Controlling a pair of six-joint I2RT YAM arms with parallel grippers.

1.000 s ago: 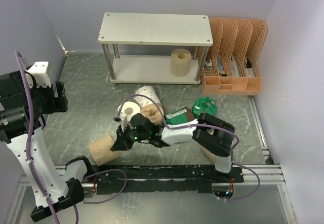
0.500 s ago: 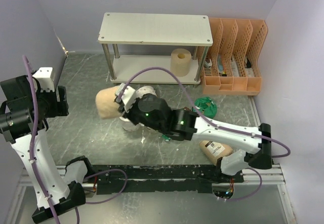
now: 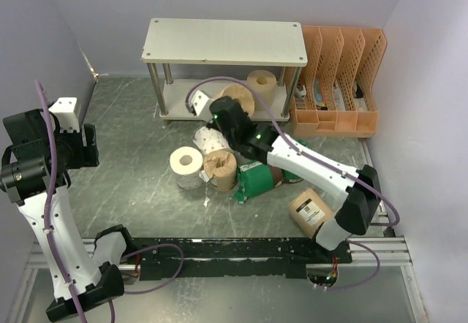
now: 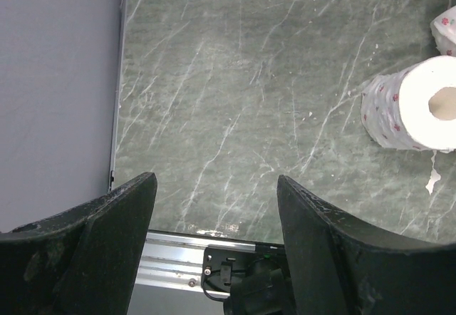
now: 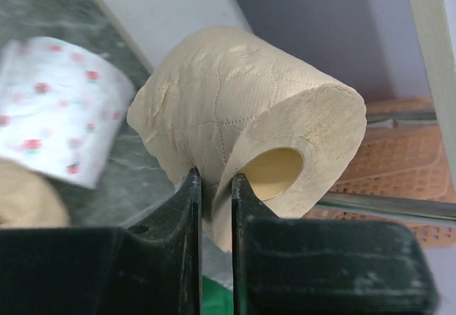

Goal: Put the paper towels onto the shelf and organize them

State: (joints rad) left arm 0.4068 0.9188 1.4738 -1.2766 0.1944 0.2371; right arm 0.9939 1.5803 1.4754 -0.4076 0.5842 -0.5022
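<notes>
A: From above, your right gripper point(image 3: 228, 107) has the tan roll point(image 3: 238, 98) at the front of the shelf point(image 3: 223, 42), well above the lower board. I'd carry it in under the top board and set it just beside the upright roll point(image 3: 261, 88) that stands alone there, without knocking that one.

B: Agreed. Nothing stands on the top board. The file rack point(image 3: 336, 82) beside the shelf holds a few things too small to tell. Several loose rolls point(image 3: 186, 166) lie on the table point(image 3: 124, 118), in front of the shelf.

A: In the left wrist view, your left gripper point(image 4: 214, 187) stands wide with nothing between the jaws. A flowered roll point(image 4: 413, 112) lies off to one side.

B: In the right wrist view, the jaws are narrow and pinch only one wall of the tan roll point(image 5: 242, 130), next to its core. That looks like a thin hold, so I'd move slowly and let the roll rest on the board before you open.
</notes>
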